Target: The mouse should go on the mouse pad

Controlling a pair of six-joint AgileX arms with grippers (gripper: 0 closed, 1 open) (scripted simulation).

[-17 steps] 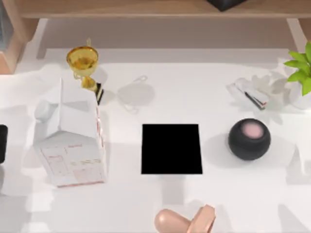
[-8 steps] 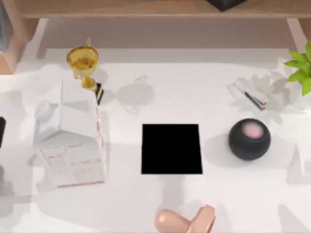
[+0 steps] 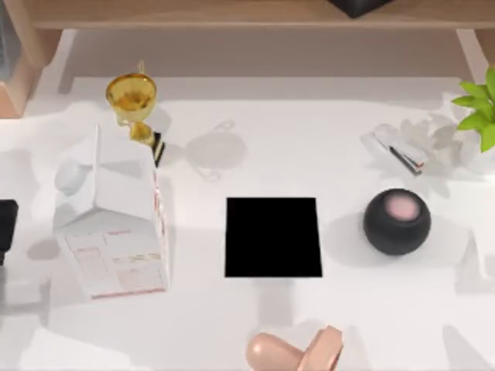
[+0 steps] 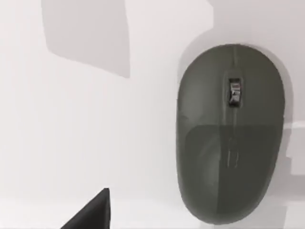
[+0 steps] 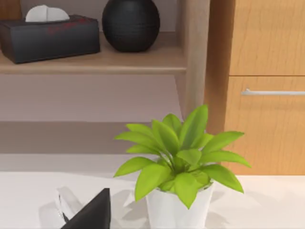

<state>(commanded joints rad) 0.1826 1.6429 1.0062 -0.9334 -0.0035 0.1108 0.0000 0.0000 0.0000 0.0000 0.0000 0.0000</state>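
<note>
the mouse lies flat on the white table in the left wrist view, a dull grey-olive oval with a tiny pale scroll-wheel mark near one end. nothing touches it there, and a dark finger tip of the left arm's own gripper sits at the edge of that view, apart from the mouse. how far that gripper is open cannot be told.

in the top view the mouse pad is a plain black rectangle near the middle of the table, with nothing on it. to its left stands a white carton, and just beyond the carton a golden trophy cup. a dark part of the left arm shows at the table's left edge, beside the carton. to the right of the pad rests a black ball with a pink top, well apart from it.

the right wrist view looks at a potted green plant before a wooden shelf holding a black tissue box and a black vase. the right gripper's opening cannot be told either.
</note>
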